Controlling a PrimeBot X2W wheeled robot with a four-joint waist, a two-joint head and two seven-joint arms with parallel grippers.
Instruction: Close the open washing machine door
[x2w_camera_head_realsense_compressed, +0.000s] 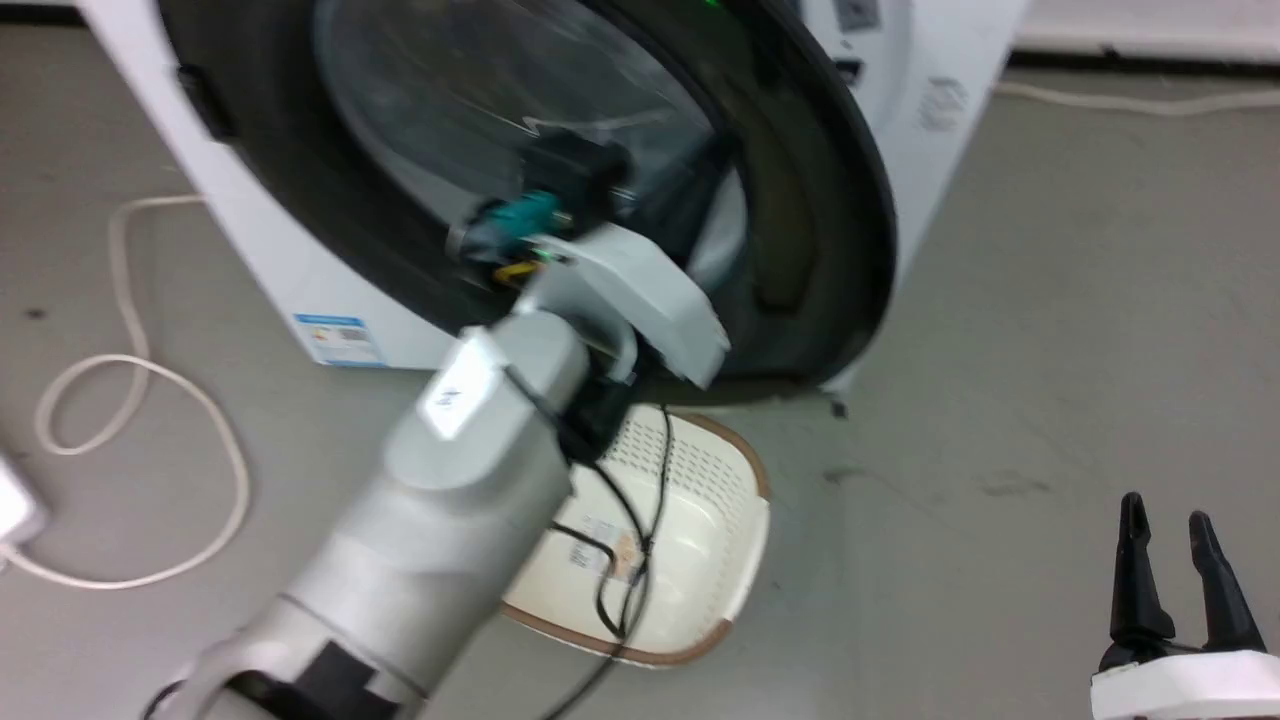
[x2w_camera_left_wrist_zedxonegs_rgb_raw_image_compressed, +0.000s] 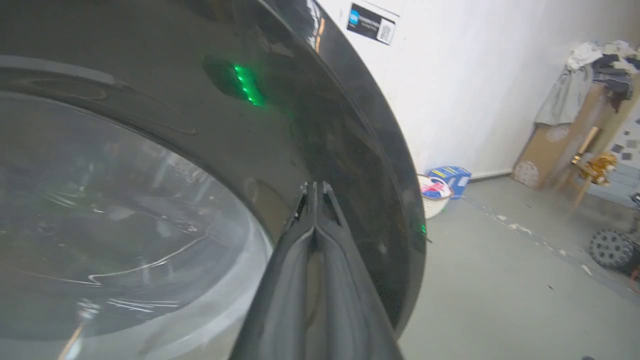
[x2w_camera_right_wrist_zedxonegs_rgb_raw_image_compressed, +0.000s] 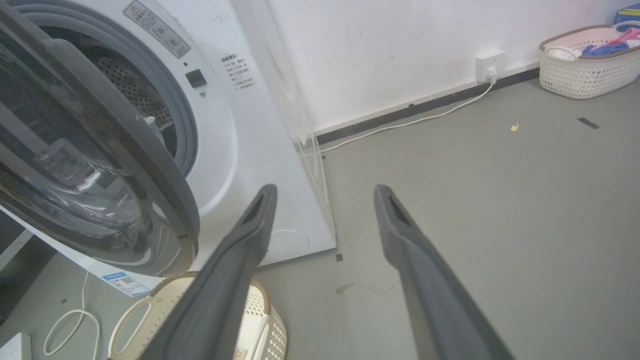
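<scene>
Pinching its fingers together, the left gripper (x2w_camera_left_wrist_zedxonegs_rgb_raw_image_compressed: 315, 186) sets its tips on, maybe just off, the black rim of the washing machine door (x2w_camera_head_realsense_compressed: 830, 200). Door stands half open from the washing machine (x2w_camera_right_wrist_zedxonegs_rgb_raw_image_compressed: 260, 150). The right gripper (x2w_camera_head_realsense_compressed: 1170, 515) is spread wide, well right of the door, bare floor (x2w_camera_head_realsense_compressed: 1000, 350) between; basket (x2w_camera_head_realsense_compressed: 700, 520) under the door's lower edge.

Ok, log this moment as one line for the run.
door: partly open | left pincer: shut, tips at its black rim | right pincer: open, holding nothing
</scene>
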